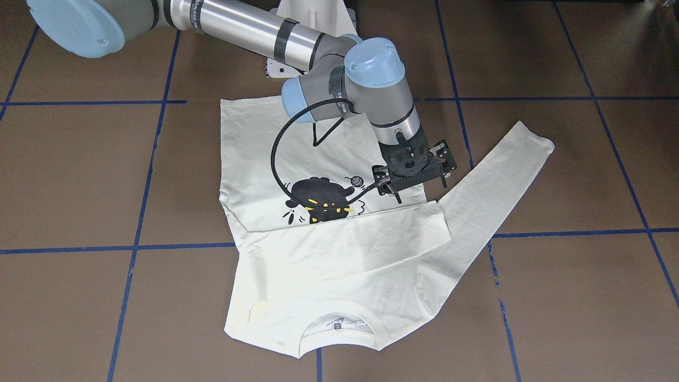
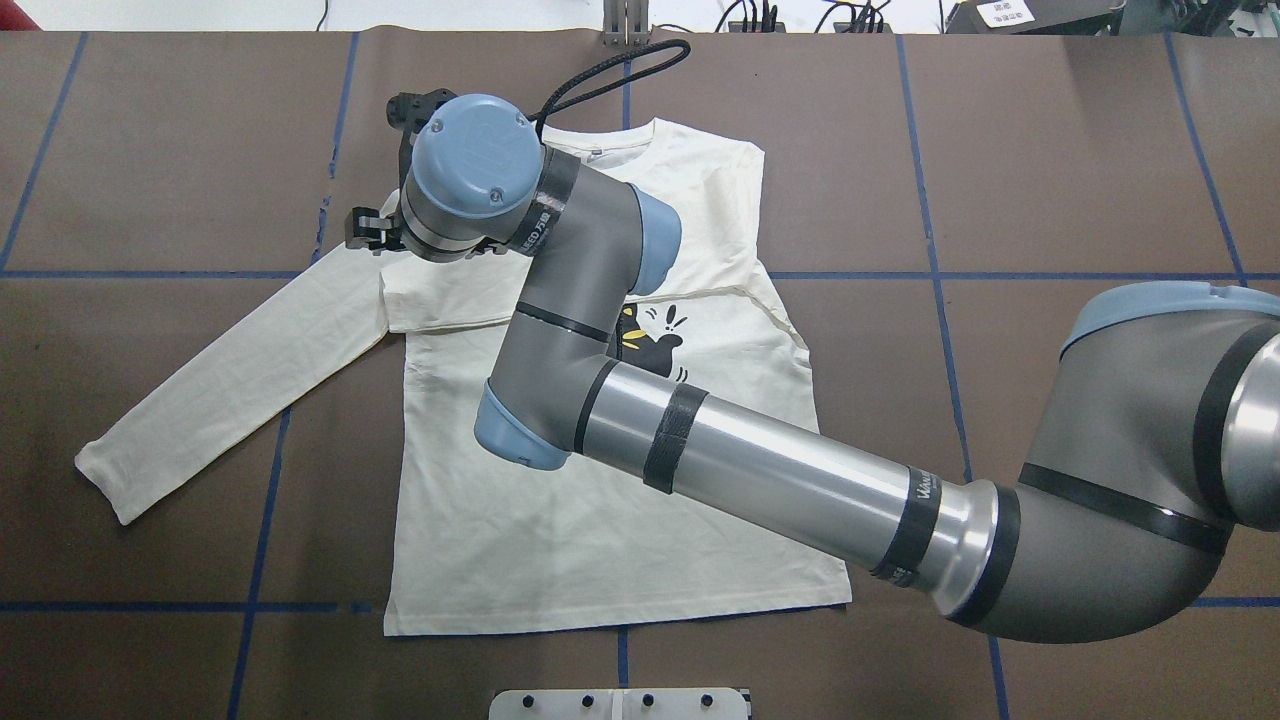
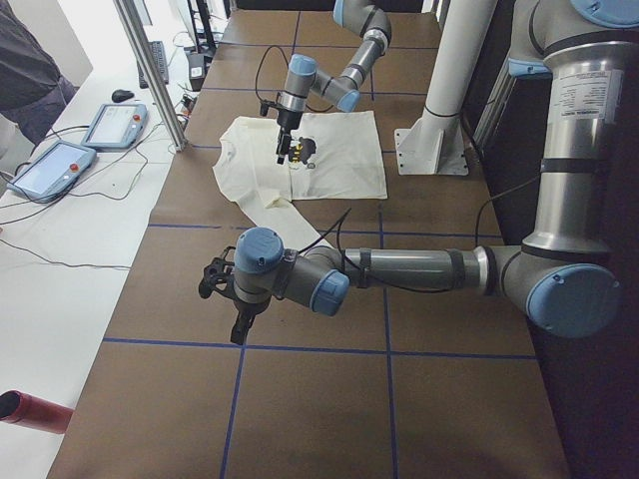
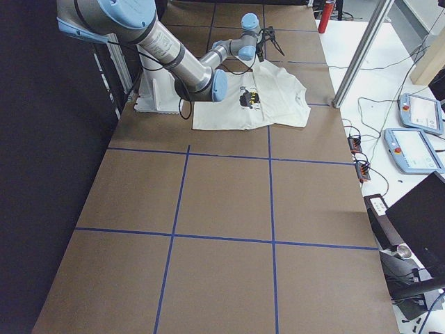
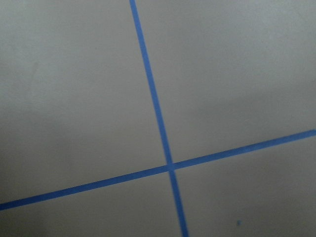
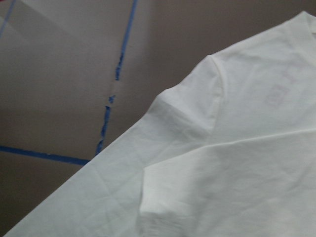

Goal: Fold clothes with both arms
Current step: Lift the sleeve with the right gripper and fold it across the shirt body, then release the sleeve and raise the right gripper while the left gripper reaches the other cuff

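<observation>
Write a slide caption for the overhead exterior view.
Right grey-and-silver robot arm reaches across a cream-white long-sleeved cat-print T-shirt, one sleeve spread on the brown table.

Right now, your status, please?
Right end effector open, over T-shirt. Left end effector over bare table, open. One sleeve folded across, other out.
</observation>
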Controlling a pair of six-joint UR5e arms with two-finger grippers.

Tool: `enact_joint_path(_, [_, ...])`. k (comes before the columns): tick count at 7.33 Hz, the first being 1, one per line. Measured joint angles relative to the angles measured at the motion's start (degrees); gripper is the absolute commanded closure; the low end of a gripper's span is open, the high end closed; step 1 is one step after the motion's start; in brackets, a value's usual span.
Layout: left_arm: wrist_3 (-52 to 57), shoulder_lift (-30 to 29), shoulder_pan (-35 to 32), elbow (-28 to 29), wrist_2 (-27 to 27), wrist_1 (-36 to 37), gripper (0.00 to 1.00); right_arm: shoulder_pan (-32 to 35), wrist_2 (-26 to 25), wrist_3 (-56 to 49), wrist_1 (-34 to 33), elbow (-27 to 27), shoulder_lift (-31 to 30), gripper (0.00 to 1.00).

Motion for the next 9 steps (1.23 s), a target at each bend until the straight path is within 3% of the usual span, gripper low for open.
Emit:
enact_joint_path(2, [-23.12, 2.82, 10.10, -1.15, 3.32, -12.61, 0.00, 5.80, 7.06, -2.31, -18.04, 9.01, -4.88, 0.00])
enact_joint_path(4, [-46.65, 8.32, 22.92, -7.97, 11.15, -19.35, 0.01, 12.50, 12.62, -13.85, -27.74, 19.18, -15.12, 0.00])
enact_joint_path(6, [-64.53, 13.11, 34.16, -14.77, 18.11, -20.52, 0.01, 20.28, 20.37, -26.92, -29.95, 24.61, -24.46, 0.00])
enact_joint_path(9, [-77.27, 16.83, 45.88, -17.31, 26.82, -20.69, 0.02, 23.93, 22.55, -33.66, -29.80, 27.21, -30.26, 0.00])
